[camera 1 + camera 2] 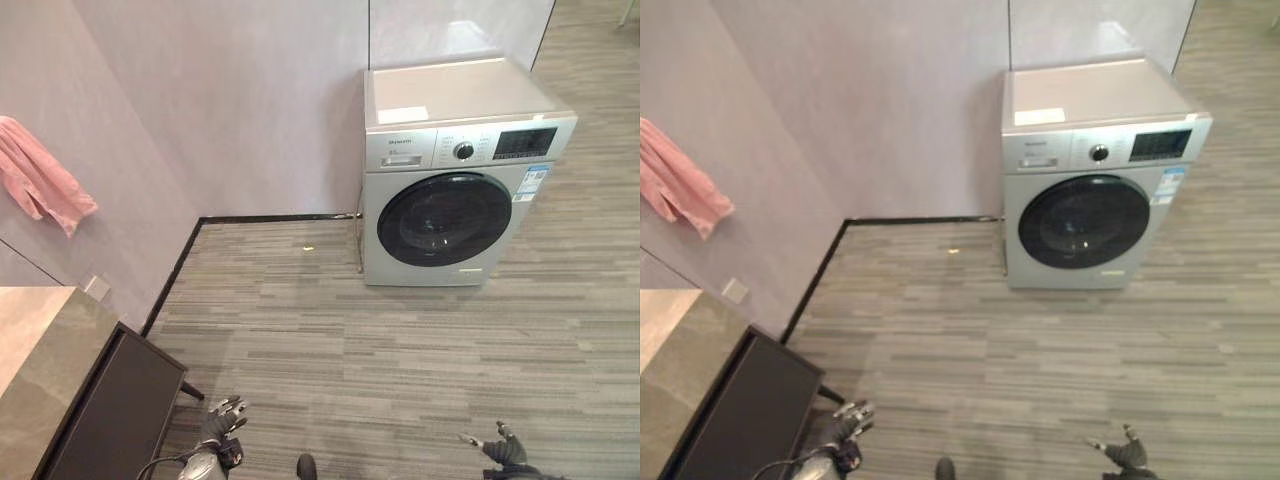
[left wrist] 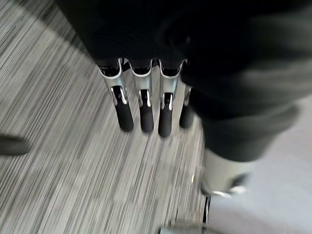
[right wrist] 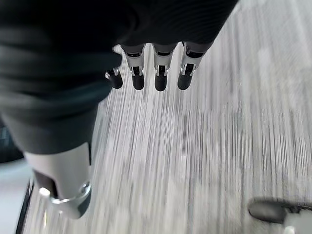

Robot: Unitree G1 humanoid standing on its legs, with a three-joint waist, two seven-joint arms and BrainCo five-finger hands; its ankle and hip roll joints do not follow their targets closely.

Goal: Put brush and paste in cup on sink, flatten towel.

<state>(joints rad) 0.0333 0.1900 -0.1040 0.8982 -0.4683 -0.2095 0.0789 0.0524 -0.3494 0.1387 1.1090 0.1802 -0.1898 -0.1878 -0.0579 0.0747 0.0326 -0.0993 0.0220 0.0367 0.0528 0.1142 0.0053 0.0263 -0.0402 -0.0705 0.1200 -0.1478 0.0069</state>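
A pink towel (image 1: 40, 185) hangs bunched on the left wall. A grey-brown stone countertop (image 1: 45, 365) juts in at the lower left, above a dark cabinet (image 1: 115, 415). My left hand (image 1: 222, 420) hangs low over the striped floor just right of that cabinet. Its fingers (image 2: 145, 114) are half bent and hold nothing. My right hand (image 1: 502, 447) hangs over the floor at the lower right. Its fingers (image 3: 159, 78) are straight and empty.
A silver front-loading washing machine (image 1: 450, 170) stands against the far wall with its round dark door shut. A black skirting strip (image 1: 270, 217) runs along the wall foot. A white socket (image 1: 97, 288) sits low on the left wall. Striped grey floor (image 1: 380, 350) lies between.
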